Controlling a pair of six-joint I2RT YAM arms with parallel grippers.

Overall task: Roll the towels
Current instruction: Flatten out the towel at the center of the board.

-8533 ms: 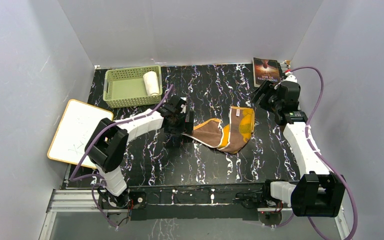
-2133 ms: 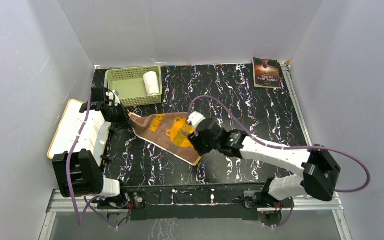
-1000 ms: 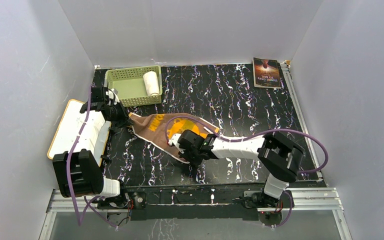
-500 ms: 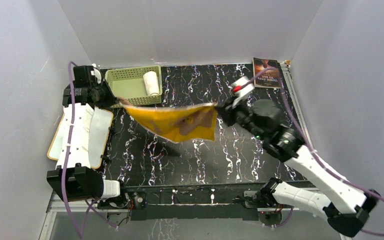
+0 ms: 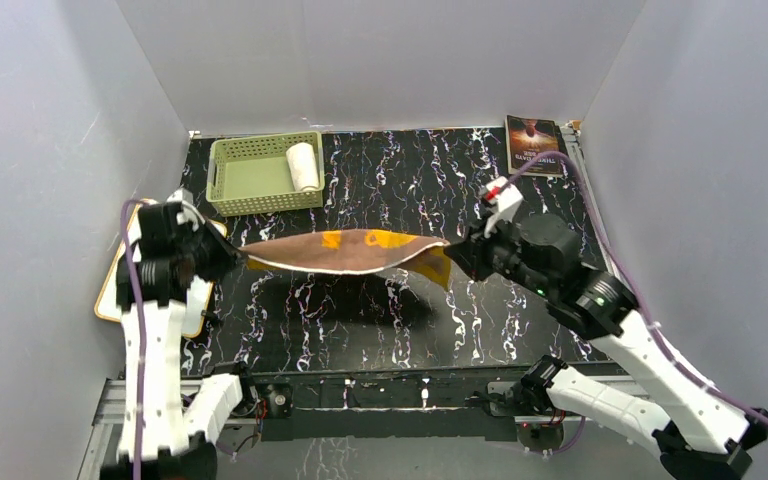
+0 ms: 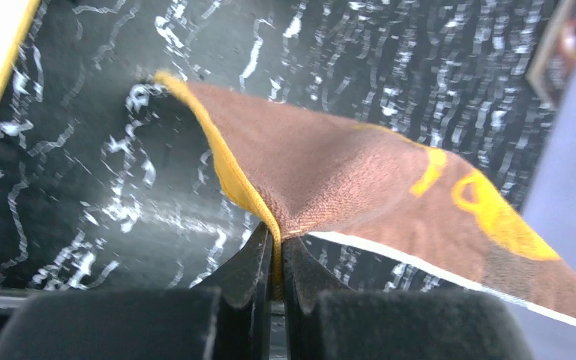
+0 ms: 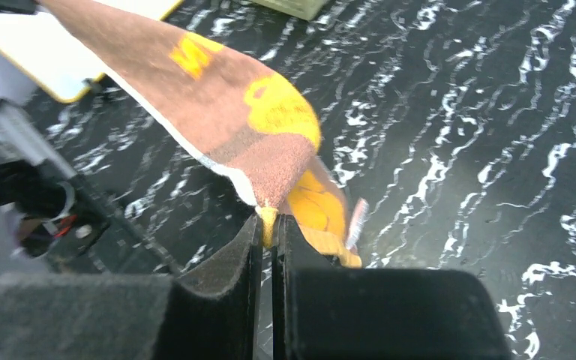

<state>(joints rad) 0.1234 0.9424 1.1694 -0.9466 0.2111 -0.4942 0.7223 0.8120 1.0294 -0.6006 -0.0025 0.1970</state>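
The brown towel (image 5: 345, 250) hung in the air above the middle of the worktop (image 5: 390, 190), pulled out lengthwise from the left side toward the right, brown face up with its orange-yellow print showing and a loose corner drooping at its right end. It touched the surface nowhere that the top view showed. The left claw (image 6: 276, 247) was pinched narrow on the yellow-hemmed edge at one end, and the right claw (image 7: 268, 225) was pinched a little less narrowly on the corner at the other end, so each had the cloth clamped between its fingers with no gap to spare. The white towel (image 5: 303, 165) already lay as a short cylinder inside the green basket (image 5: 260, 205) at the far left corner, so by my reading that half of the job was done. The brown one looked unstarted as a roll: it was stretched but neither laid flat nor turned over on itself, and it would likely need to be set down as a strip before any rolling could begin. A white board (image 7: 60, 64) lay at the left edge beneath the left arm, and a dark book (image 5: 532, 145) sat in the far right corner, both well apart from the towel.
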